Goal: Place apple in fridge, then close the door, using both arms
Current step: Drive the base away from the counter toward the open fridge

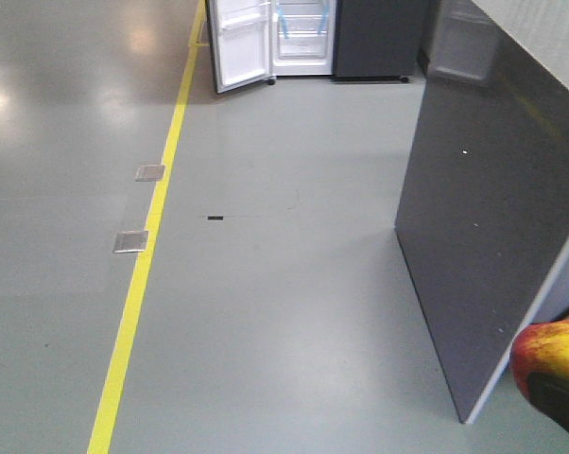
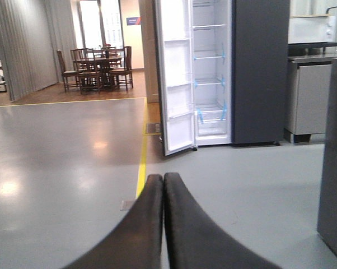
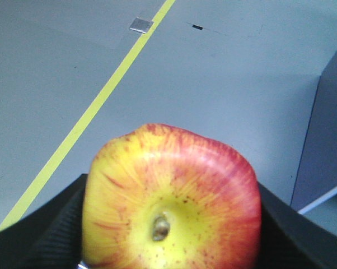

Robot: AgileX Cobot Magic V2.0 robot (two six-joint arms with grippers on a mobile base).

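Apple [image 3: 171,185] sits clamped in the right tool [image 3: 171,230], whose two black fingers [image 3: 42,235] press its flanks from either side, so the tool is closed on the fruit and carries it clear of the floor [image 1: 266,312]. The hold looks chosen for transport: the stem dimple faces the wrist camera and the widest part lies between the fingers. Its skin is glossy, yellow round the dimple with fine brown speckles, streaking out to orange and then red at the shoulders; the short brown stem stub shows in the hollow. It looks firm and smooth, so I judge that it could slip if the grip eased. In the front view it peeps in at the lower right corner, near the foot of the dark grey side panel [image 1: 492,208] of a counter unit.

The left tool [image 2: 163,188] is closed on nothing, its fingers pressed together and pointing at the fridge [image 2: 261,73]; free, I judge, for the door [image 2: 177,84]. That door stands swung wide, white lining and bins toward the room, leaving the white interior with glass shelves and blue tape exposed to receive the fruit. The fridge is well apart from the robot, across the grey floor, with a yellow line [image 1: 138,284] running toward it at the left. So I judge the task is early: the approach is yet to be made, and neither placing nor closing is done
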